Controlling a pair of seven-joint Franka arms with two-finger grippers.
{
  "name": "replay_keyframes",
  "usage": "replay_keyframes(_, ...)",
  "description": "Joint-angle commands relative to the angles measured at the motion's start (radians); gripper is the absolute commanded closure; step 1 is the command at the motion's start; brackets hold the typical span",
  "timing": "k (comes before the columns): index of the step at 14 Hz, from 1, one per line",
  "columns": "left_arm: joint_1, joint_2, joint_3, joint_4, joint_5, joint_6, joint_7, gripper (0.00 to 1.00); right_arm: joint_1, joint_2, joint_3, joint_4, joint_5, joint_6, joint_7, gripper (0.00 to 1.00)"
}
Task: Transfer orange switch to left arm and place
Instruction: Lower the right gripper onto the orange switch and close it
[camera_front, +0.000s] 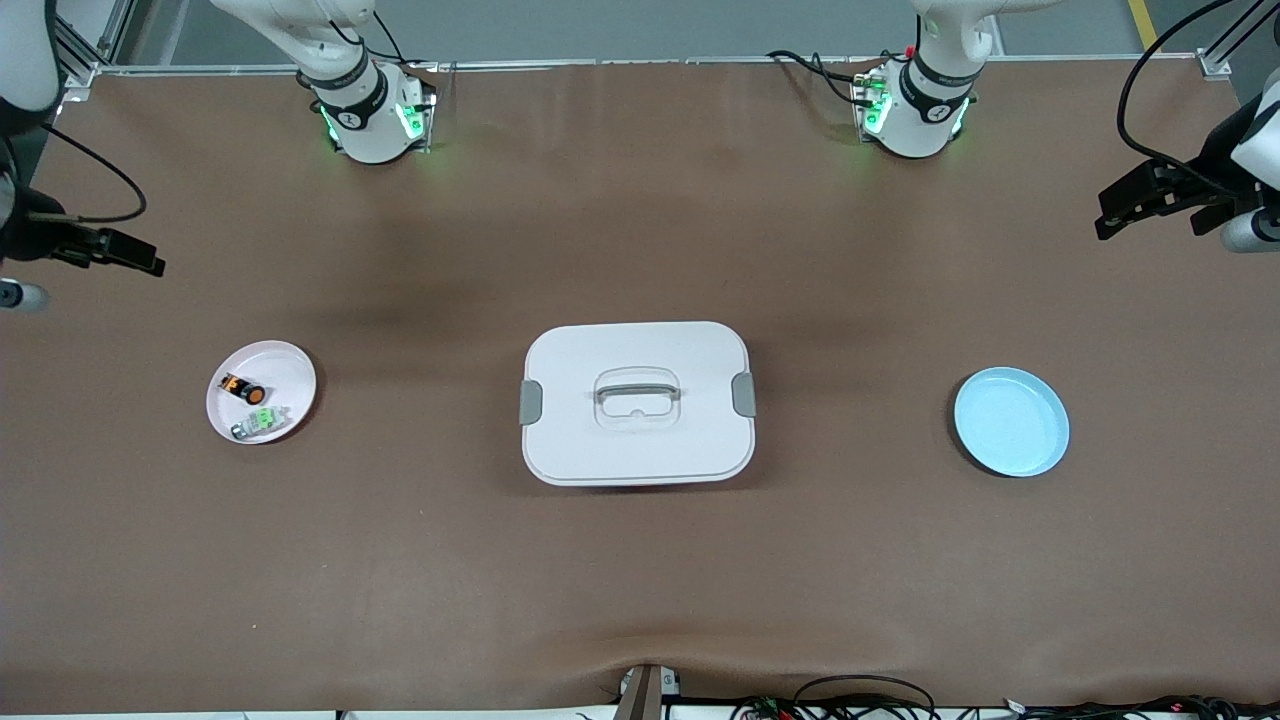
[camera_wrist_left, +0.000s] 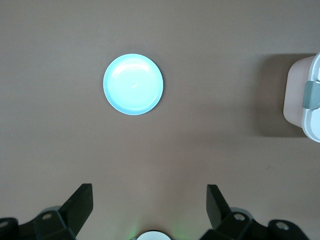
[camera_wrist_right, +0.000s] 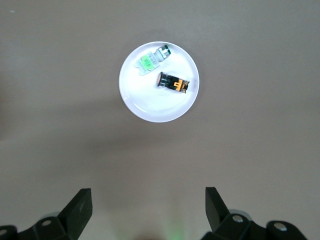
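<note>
Near the right arm's table edge, my right end effector (camera_wrist_right: 148, 207) hangs wide; I should descend squarely onto the orange switch (camera_wrist_right: 173, 83), sparing the green switch (camera_wrist_right: 149, 61). My left end effector (camera_wrist_left: 150, 205) waits wide.

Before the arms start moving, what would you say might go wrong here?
The orange switch lies close beside a green switch on the pink plate, so the open right pincer may nudge or grab the wrong one. The box stands between that plate and the blue plate, so a low carry might strike it.
</note>
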Motion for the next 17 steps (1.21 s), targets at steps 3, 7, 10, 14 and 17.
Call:
replay_keyframes(3,-0.004,0.002,-0.003,0.012,0.020,-0.004,0.021,0.00,-0.068,-0.019,0.013,-0.229,-0.012,0.254,-0.007,0.00)
replay_keyframes(7,-0.007,0.011,-0.005,0.012,0.019,-0.004,0.021,0.00,-0.093,0.045,0.013,-0.331,0.005,0.411,-0.006,0.00)
replay_keyframes(10,-0.009,0.010,-0.005,0.012,0.020,-0.004,0.021,0.00,-0.099,0.127,0.013,-0.339,0.008,0.521,0.002,0.00)
replay_keyframes(14,-0.007,0.008,-0.006,0.012,0.020,-0.004,0.019,0.00,-0.099,0.265,0.015,-0.331,0.092,0.669,0.002,0.00)
replay_keyframes(17,-0.009,0.010,-0.006,0.012,0.020,-0.004,0.018,0.00,-0.113,0.357,0.016,-0.316,0.093,0.791,-0.006,0.00)
